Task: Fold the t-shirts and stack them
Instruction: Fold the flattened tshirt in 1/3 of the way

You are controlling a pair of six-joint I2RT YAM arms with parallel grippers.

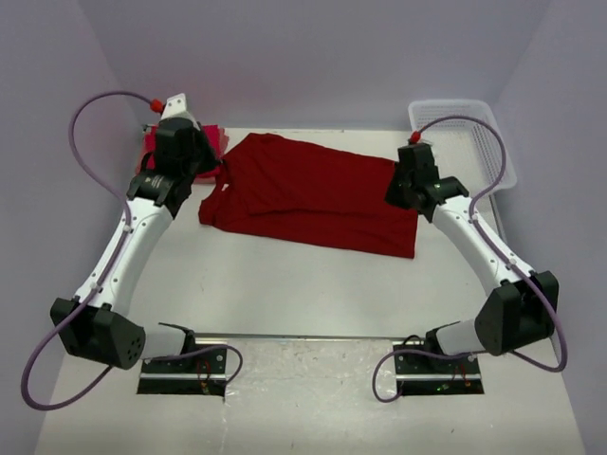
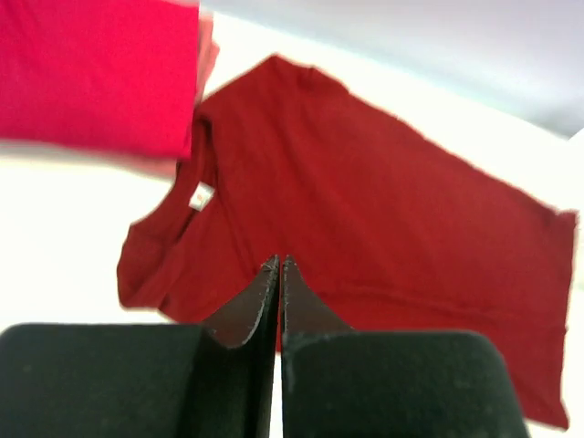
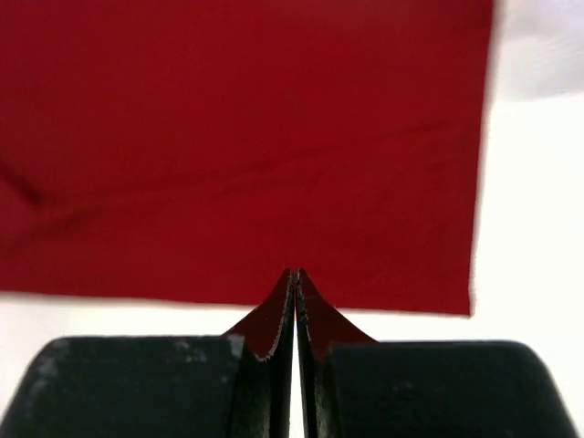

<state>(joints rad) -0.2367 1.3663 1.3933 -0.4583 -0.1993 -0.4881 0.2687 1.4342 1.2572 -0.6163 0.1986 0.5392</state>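
Left claw (image 2: 278,265): clenched, fingers pressed flat together, nothing visible between them. Hangs over the near edge of the crimson t-shirt (image 1: 313,194), by the sleeve at its collar end; well clear of the cloth. Right claw (image 3: 295,274): likewise clenched, tips meeting high above the cloth at the hem end, close to its corner. Crimson t-shirt: spread flat on the tabletop (image 1: 313,294) between both claws, collar toward the left arm, hem toward the right, with a fold line along its length. Behind the left claw, at the far left corner: bright red folded t-shirts (image 2: 91,73). Beyond the right arm: white basket (image 1: 474,118).
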